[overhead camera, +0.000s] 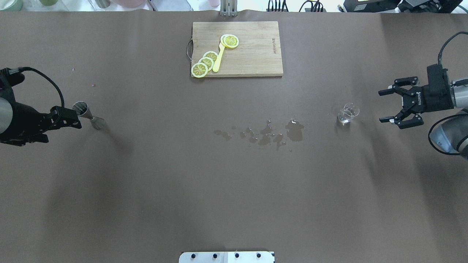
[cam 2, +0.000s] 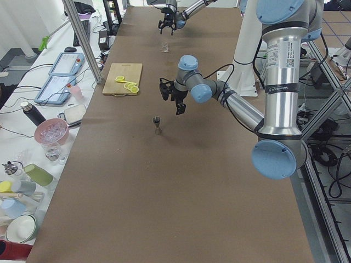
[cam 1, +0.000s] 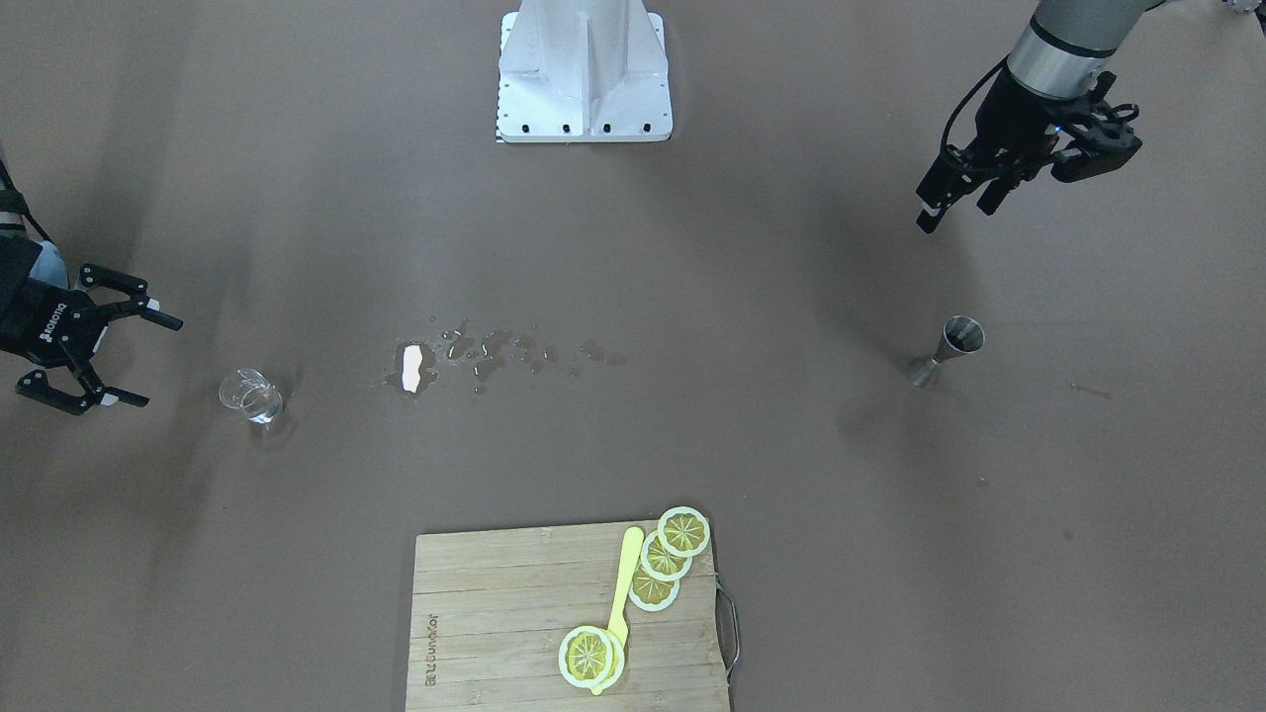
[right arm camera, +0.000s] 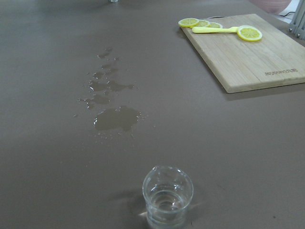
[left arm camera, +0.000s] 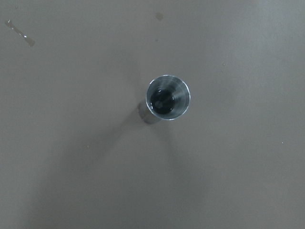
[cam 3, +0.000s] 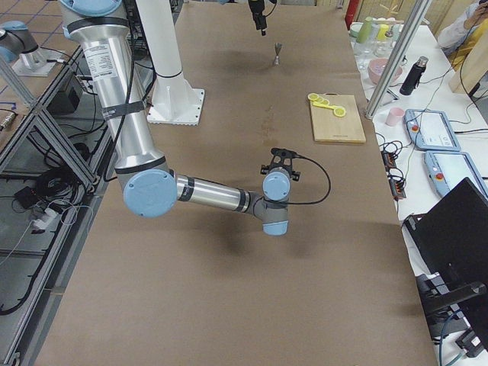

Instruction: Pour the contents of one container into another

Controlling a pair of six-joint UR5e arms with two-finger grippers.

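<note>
At the robot's left end of the tabletop [cam 1: 791,445] we see the metal jigger [cam 1: 948,351] standing upright on its narrower cone, nothing touching it. The left pincer [cam 1: 955,216] hangs in the air above it and a little toward the robot's side, its two fingers parted and holding nothing. The left wrist camera looks straight down into the jigger's upper cup, which is dark inside with a few glints, and we cannot tell whether it holds liquid. Well apart, at the robot's right end, the small glass beaker [cam 1: 252,396] stands upright with a little clear liquid in the bottom. The right pincer [cam 1: 156,362] is higher than it and near it on the outer side, its fingers spread wide toward the beaker and clear of the glass. Between the two vessels, nearer the beaker, a scatter of wet patches [cam 1: 475,356] lies on the brown surface, the largest one at the beaker's end. On the operators' side of the tabletop sits a wooden cutting board [cam 1: 495,613] with a metal handle, and on it we count four lemon slices [cam 1: 682,531], three overlapping in a row and one apart at the end of a yellow plastic knife [cam 1: 625,578]. The robot's white base plate [cam 1: 584,74] is at the opposite edge.
</note>
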